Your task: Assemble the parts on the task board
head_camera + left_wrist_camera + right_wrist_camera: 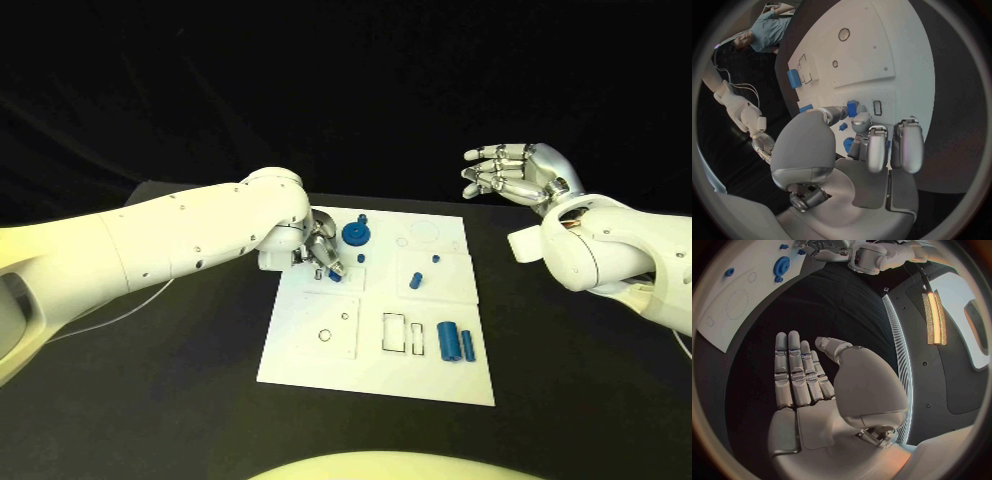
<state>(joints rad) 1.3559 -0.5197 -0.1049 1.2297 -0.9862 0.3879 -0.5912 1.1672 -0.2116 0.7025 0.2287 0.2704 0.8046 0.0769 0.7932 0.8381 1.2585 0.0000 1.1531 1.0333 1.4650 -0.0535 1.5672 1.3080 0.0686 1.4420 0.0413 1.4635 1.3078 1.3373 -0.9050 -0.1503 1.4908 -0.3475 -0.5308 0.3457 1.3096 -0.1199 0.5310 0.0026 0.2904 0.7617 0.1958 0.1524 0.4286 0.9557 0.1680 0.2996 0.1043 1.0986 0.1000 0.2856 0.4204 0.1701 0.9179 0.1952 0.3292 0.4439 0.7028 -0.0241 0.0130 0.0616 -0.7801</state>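
On the black table [173,340] the white task board [346,375] lies under your left hand [317,250], whose fingers pinch a small blue peg [852,108]. Its axis is unclear. Lower it squarely. Your right hand [519,172] hovers spread, well apart.

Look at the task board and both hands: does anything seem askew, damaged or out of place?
Nothing stands out. The task board lies flat, the blue parts sit on it, the left hand works over it, and the right hand is raised beside it.
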